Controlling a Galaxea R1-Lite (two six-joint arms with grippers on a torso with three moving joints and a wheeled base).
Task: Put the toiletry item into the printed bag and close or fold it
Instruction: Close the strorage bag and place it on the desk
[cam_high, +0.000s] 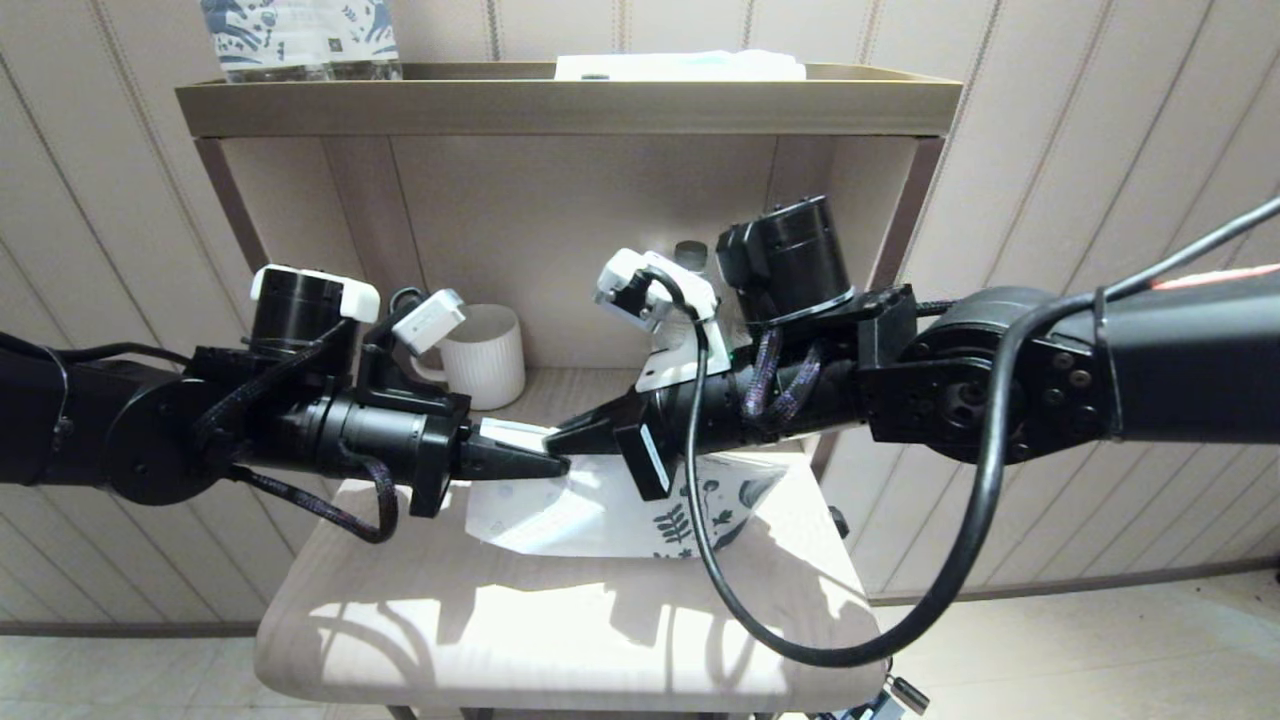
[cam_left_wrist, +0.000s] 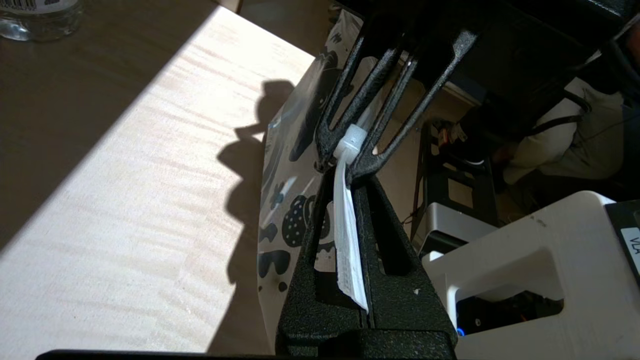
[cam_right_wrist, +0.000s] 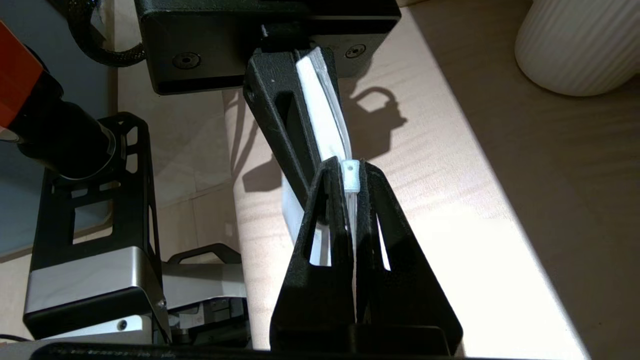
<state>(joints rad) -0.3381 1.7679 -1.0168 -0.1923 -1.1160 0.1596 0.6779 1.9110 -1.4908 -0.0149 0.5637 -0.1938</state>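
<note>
The printed bag (cam_high: 600, 512), white with blue leaf prints at one end, hangs upright just above the wooden tabletop (cam_high: 500, 620), held by its top edge. My left gripper (cam_high: 545, 465) is shut on that zip edge, seen as a white strip (cam_left_wrist: 347, 240) between its fingers. My right gripper (cam_high: 560, 437) meets it tip to tip and is shut on the small white zip slider (cam_right_wrist: 351, 176) at the same edge. The bag's prints (cam_left_wrist: 292, 215) show beside the left fingers. The toiletry item is hidden from every view.
A white ribbed cup (cam_high: 485, 355) stands at the back of the table under the shelf (cam_high: 560, 105). Blue-patterned wrapped bottles (cam_high: 300, 40) and a white flat item (cam_high: 680, 65) sit on top of the shelf. A clear bottle (cam_left_wrist: 40, 17) stands at the table's far corner.
</note>
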